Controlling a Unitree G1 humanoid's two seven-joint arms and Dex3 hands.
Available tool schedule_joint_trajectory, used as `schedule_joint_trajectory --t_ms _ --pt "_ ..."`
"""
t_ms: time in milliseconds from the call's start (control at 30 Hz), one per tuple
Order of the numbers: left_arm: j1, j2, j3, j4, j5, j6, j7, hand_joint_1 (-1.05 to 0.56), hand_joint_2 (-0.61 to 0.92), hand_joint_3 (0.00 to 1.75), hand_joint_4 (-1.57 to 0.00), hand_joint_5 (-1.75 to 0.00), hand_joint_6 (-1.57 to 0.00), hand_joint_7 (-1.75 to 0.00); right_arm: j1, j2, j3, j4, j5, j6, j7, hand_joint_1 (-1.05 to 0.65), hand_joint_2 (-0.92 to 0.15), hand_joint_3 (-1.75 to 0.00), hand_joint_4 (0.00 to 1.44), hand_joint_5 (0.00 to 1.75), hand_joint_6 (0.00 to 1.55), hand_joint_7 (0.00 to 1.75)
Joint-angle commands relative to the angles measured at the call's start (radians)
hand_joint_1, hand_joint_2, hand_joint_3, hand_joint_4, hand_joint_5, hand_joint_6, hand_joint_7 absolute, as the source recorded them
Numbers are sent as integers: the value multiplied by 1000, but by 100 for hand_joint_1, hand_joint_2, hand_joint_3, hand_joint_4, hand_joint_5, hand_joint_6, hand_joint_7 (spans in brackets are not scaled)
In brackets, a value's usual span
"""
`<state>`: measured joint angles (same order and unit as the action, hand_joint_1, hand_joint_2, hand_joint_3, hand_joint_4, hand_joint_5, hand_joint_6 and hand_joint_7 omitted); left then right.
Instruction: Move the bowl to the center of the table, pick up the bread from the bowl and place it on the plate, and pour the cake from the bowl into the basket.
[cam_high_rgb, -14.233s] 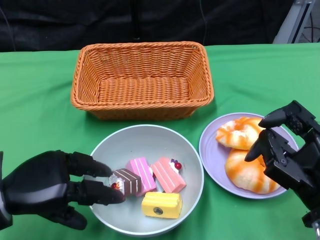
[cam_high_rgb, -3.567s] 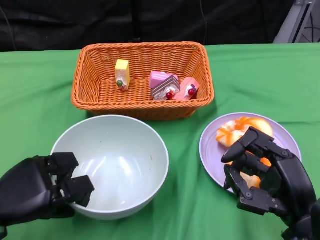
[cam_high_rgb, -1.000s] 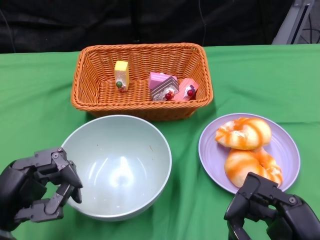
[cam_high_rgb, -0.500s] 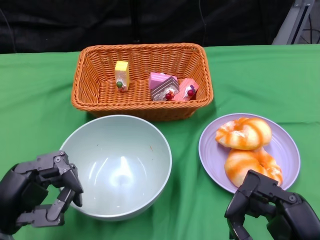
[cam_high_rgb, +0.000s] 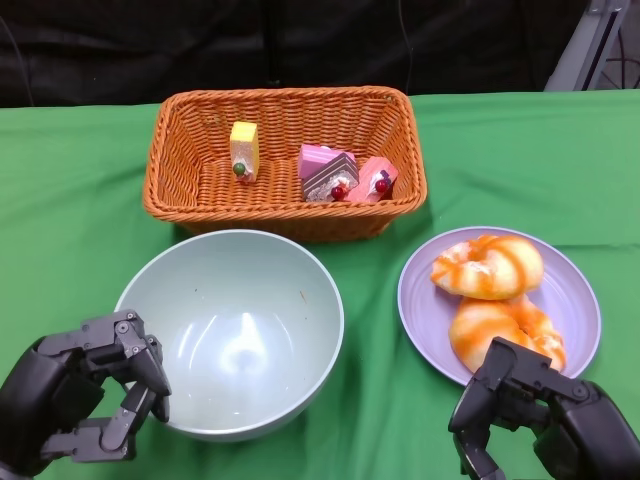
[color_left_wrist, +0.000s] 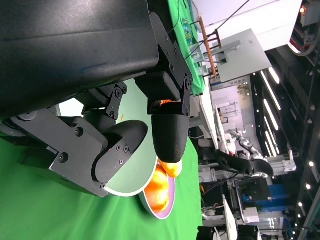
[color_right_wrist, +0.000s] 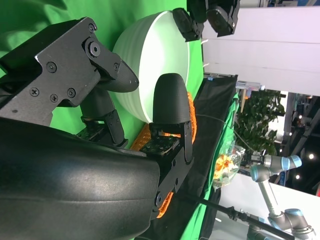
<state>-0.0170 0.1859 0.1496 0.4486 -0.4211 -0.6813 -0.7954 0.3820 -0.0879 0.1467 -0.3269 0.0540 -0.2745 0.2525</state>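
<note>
The pale green bowl (cam_high_rgb: 238, 330) stands bare inside on the green table, in front of the orange wicker basket (cam_high_rgb: 285, 207). Several small cakes (cam_high_rgb: 330, 173) lie in the basket, a yellow one (cam_high_rgb: 243, 148) apart at its left. Two orange-glazed breads (cam_high_rgb: 488, 266) rest on the purple plate (cam_high_rgb: 420, 296) at the right. My left hand (cam_high_rgb: 75, 394) hovers just left of the bowl's near rim, fingers curled, holding nothing. My right hand (cam_high_rgb: 540, 415) sits below the plate's near edge, fingers curled, also holding nothing. The right wrist view shows the bowl (color_right_wrist: 152, 55) beyond the fingers.
Green cloth (cam_high_rgb: 80, 200) covers the table to the left of the basket and bowl, and to the right behind the plate. A dark backdrop runs along the far edge. The left wrist view shows the plate with bread (color_left_wrist: 162, 187) and lab equipment beyond.
Since the oldest frame the cakes have gone from bowl to basket. In the last second my left hand drew back slightly toward the near edge; the right hand barely moved.
</note>
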Motion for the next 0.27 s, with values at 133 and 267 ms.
schedule_joint_trajectory --t_ms 133,267 --pt "-21 9 5 44 24 -44 -8 -6 51 131 -73 -175 -74 -144 -11 -9 -13 17 6 -26 -2 3 -42 -124 74 175 59 158" --pt "-33 13 9 74 52 -91 4 -5 49 133 -73 -175 -74 -146 -13 -10 -12 20 8 -26 1 6 -42 -126 74 175 59 158"
